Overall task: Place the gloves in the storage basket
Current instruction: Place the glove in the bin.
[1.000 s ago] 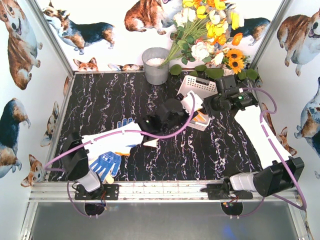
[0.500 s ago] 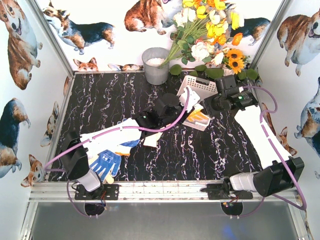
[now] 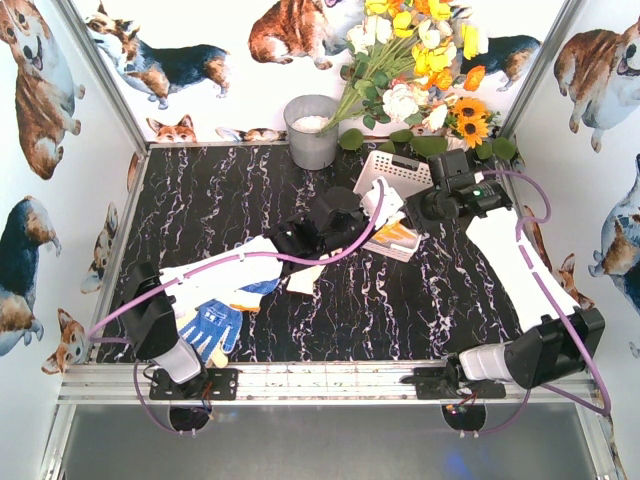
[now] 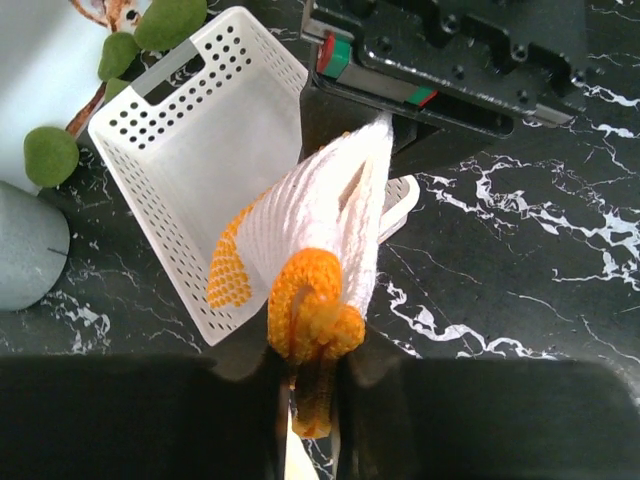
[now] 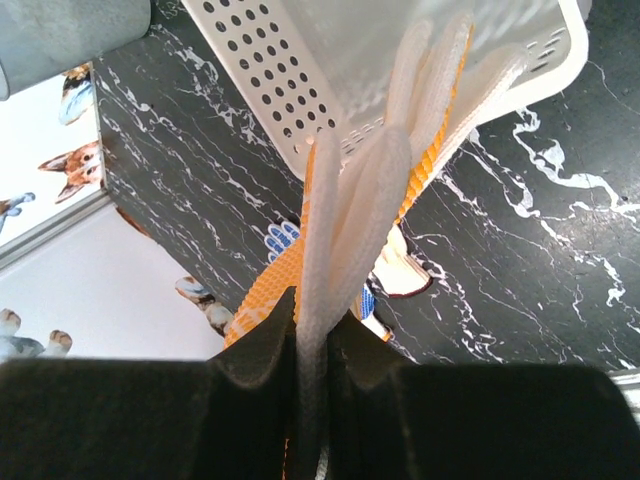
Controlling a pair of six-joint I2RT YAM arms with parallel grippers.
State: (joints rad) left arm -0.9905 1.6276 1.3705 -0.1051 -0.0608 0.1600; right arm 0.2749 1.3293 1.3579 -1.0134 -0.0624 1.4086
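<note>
A white glove [image 4: 330,215] with orange dots hangs stretched between both grippers at the front edge of the white storage basket [image 4: 190,160]. My left gripper [image 4: 312,375] is shut on the orange dotted part. My right gripper [image 5: 313,320] is shut on the glove's white fingers [image 5: 400,160], with the basket [image 5: 300,90] just beyond. In the top view the left gripper [image 3: 358,208] and right gripper [image 3: 415,207] face each other beside the basket [image 3: 395,168]. A blue dotted glove [image 3: 210,325] lies near the left arm's base. Another white glove [image 3: 303,280] lies mid-table.
A grey metal bucket [image 3: 312,132] stands at the back, left of the basket. Artificial flowers [image 3: 420,70] and leaves overhang the basket's far side. The left arm and its purple cable [image 3: 250,262] cross the gloves on the table. Corgi-print walls close in three sides.
The left gripper's jaws have closed onto the glove's orange dotted part and its arm has edged slightly back and left. The right gripper keeps its hold on the fingers, shifted very little.
</note>
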